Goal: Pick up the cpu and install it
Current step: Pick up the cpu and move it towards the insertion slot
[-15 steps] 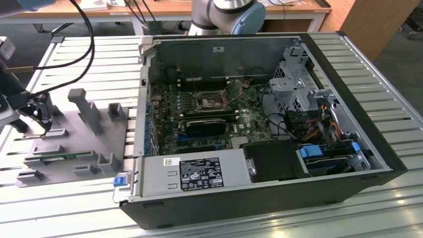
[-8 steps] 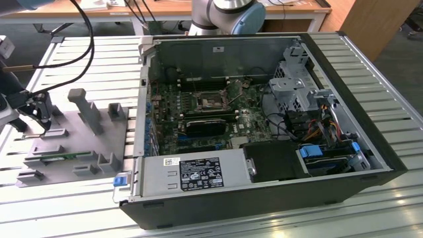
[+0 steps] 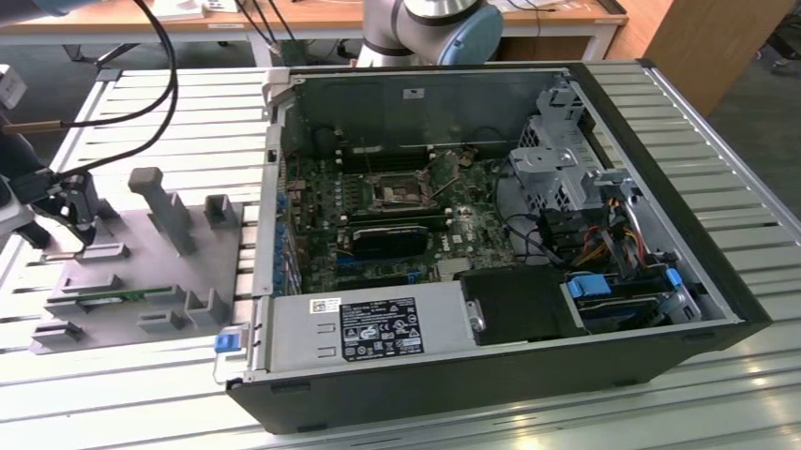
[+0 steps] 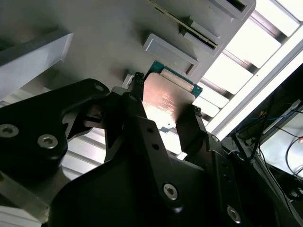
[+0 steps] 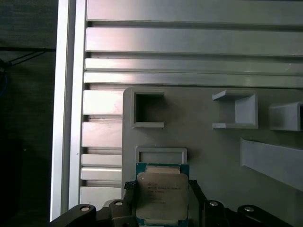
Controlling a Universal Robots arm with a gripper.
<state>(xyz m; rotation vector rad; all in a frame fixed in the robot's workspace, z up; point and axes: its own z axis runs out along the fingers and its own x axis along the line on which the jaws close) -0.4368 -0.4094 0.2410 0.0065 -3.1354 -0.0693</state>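
The cpu (image 5: 162,195) is a small flat square with a shiny metal top and a thin green edge. It sits between the two dark fingers (image 4: 185,135) of my gripper (image 4: 163,106), which are closed against two opposite edges of it. It is over a corner of the grey fixture plate (image 5: 213,156), partly overlapping a shallow rectangular pocket (image 5: 161,152). It is lifted clear of the plate.

In the exterior view, the plate lies at the exterior view's left, right beside the open computer case (image 3: 414,94). The motherboard socket (image 3: 398,192) is inside that case.

I judge the chip to be light, stiff and thin. Its polished top looks slippery, and its underside is probably delicate. The edges therefore seem the right place to hold it, squarely and level, with only modest squeeze so it neither tilts nor slides out.
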